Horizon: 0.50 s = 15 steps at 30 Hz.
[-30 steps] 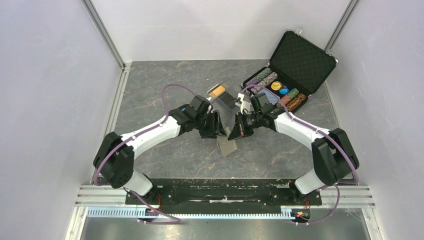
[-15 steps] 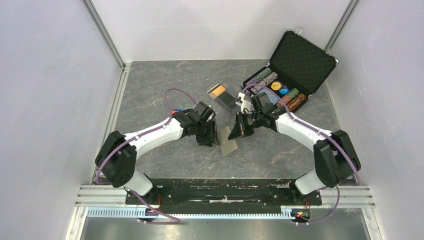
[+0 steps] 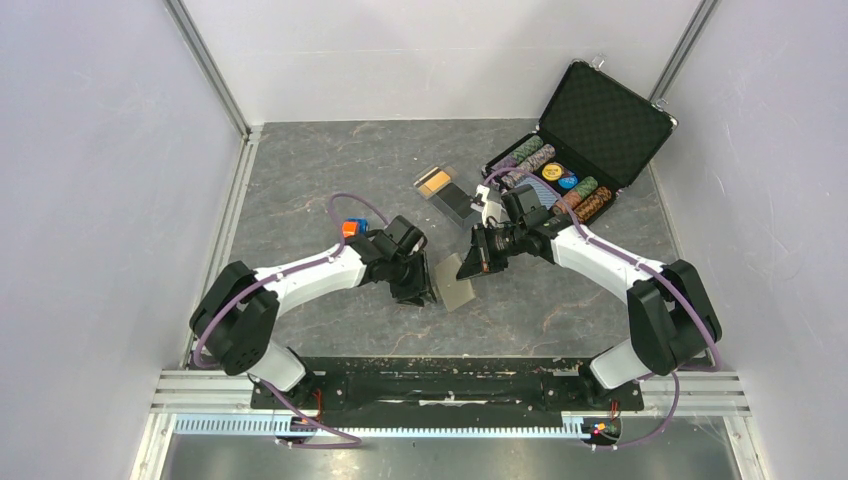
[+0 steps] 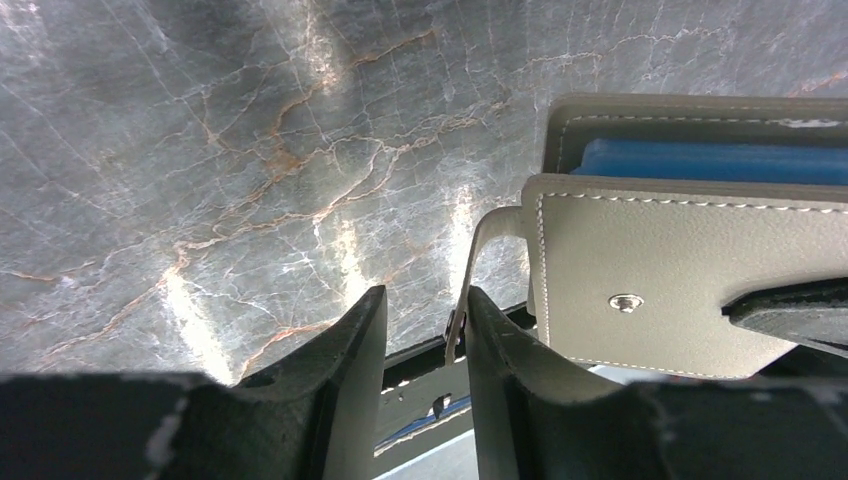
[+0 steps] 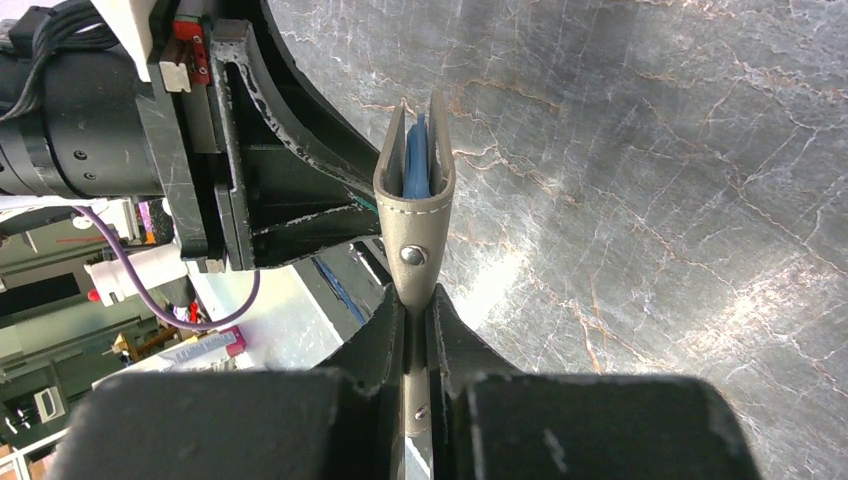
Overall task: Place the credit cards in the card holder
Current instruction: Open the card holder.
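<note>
Jaws of left gripper [image 4: 424,300] part-open; card holder [image 4: 640,260] flap [image 4: 484,236] seemingly inside the gap, unclamped. Right gripper [image 5: 415,296] pinches holder's body. Step: opening holder. Next: clamp flap, spread. Credit cards [image 3: 437,181] lie beyond both grippers.

You've got the card holder [image 3: 458,283] near the middle of the table, pinched by its body in the right gripper [image 5: 415,300]. It's grey-taupe with pale stitching and a small round metal snap. It's gaping a little, so you can see blue inside. The credit cards are farther back: an orange-tan card [image 3: 433,181] lying flat, and a black card [image 3: 462,203] just beside it on the right.
</note>
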Each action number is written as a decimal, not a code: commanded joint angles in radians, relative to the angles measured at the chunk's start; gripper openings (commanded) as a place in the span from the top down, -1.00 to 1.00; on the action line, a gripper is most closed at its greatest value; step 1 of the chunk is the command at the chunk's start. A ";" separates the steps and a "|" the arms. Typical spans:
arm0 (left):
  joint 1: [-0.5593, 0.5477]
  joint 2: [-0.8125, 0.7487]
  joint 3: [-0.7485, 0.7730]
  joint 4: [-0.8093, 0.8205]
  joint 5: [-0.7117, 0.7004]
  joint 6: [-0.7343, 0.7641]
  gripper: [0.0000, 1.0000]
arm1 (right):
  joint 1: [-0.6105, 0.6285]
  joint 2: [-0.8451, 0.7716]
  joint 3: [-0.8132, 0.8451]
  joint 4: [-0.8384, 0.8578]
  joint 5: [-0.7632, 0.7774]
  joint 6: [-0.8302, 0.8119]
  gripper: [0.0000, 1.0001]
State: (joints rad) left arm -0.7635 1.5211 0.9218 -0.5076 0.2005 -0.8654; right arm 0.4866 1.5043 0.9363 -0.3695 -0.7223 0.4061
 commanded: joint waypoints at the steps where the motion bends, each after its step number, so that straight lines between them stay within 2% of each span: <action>1: -0.002 -0.035 -0.010 0.080 0.036 -0.072 0.25 | -0.002 -0.020 0.031 0.012 -0.038 -0.016 1.00; 4: -0.002 -0.036 -0.012 0.089 0.022 -0.075 0.35 | -0.002 -0.015 0.035 0.011 -0.046 -0.019 1.00; 11: -0.002 -0.031 -0.003 0.113 0.018 -0.065 0.39 | -0.001 -0.017 0.026 0.012 -0.063 -0.024 1.00; 13: -0.002 -0.029 -0.001 0.106 0.015 -0.061 0.55 | -0.002 -0.019 0.025 0.012 -0.065 -0.027 1.00; 15: -0.002 -0.032 -0.001 0.098 0.002 -0.057 0.84 | -0.002 -0.022 0.024 0.012 -0.067 -0.028 1.00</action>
State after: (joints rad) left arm -0.7635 1.5158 0.9096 -0.4332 0.2161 -0.9089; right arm 0.4866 1.5043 0.9363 -0.3717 -0.7536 0.3954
